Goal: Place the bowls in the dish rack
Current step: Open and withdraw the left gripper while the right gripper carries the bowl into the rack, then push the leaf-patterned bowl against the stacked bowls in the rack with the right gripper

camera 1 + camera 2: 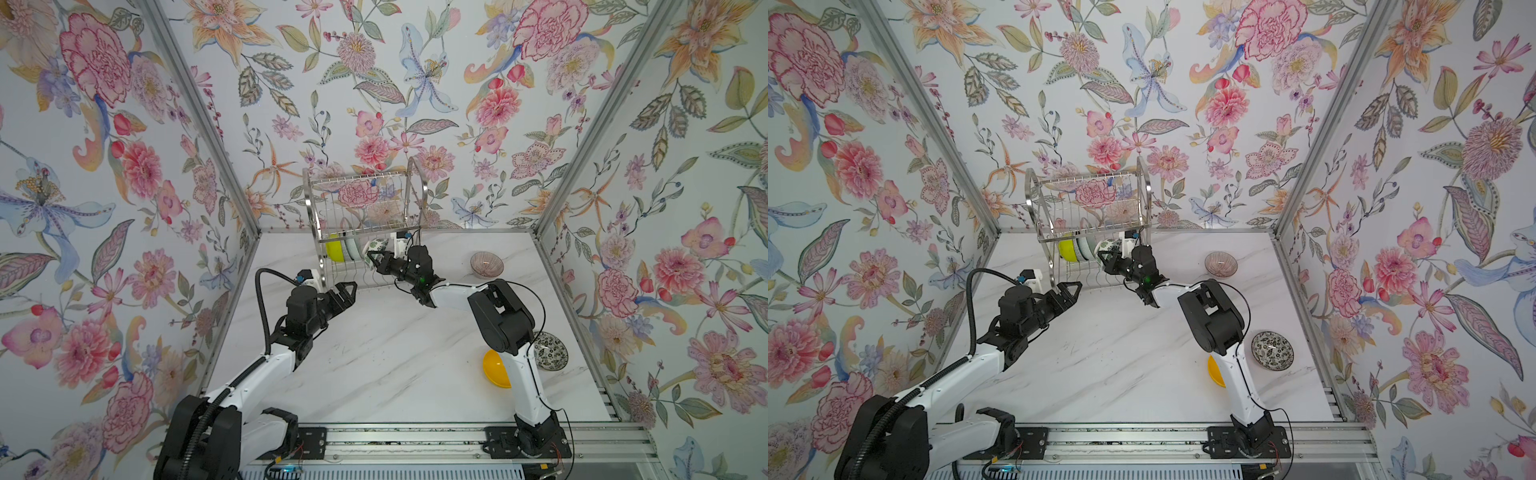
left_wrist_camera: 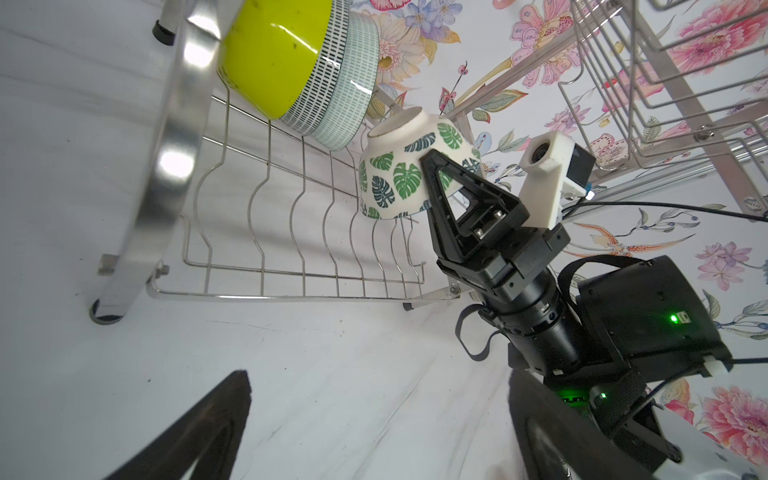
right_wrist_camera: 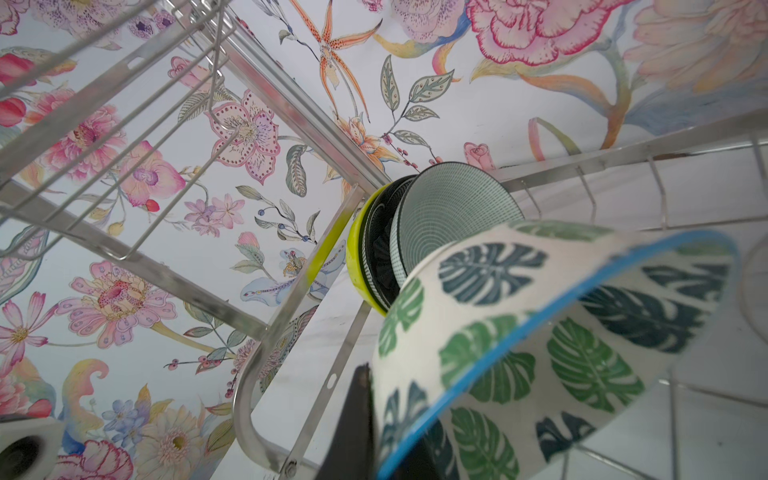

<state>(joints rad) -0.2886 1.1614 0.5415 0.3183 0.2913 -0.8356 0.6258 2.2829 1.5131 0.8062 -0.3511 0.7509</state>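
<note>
Going left to right: the left gripper (image 1: 351,296) has its jaws spread wide with nothing in them. It's parked just in front of the dish rack (image 2: 174,137), toward its left side.

On the rack's lower tier, three bowls stand on edge, packed together at the left end: the lime green bowl (image 1: 334,248), a dark bowl (image 3: 376,253) sandwiched next to it, then a pale green bowl (image 2: 349,83).

Next along, the right gripper (image 1: 377,261) is clamped on the wall of the leaf-print bowl (image 2: 395,178). It holds the bowl tilted over the lower tier's wires, a gap away from the pale one. Can't tell if it touches the wires.

Off to the right on the marble table (image 1: 374,353) sit the pinkish ribbed bowl (image 1: 487,264), the black-and-white floral bowl (image 1: 550,351) and the orange-yellow bowl (image 1: 494,369), which is half hidden by the right arm.

My read: it's mid-placement of bowl four. The next move needs that bowl eased down on edge into a slot between the prongs before letting go, otherwise it probably tips or rolls.
</note>
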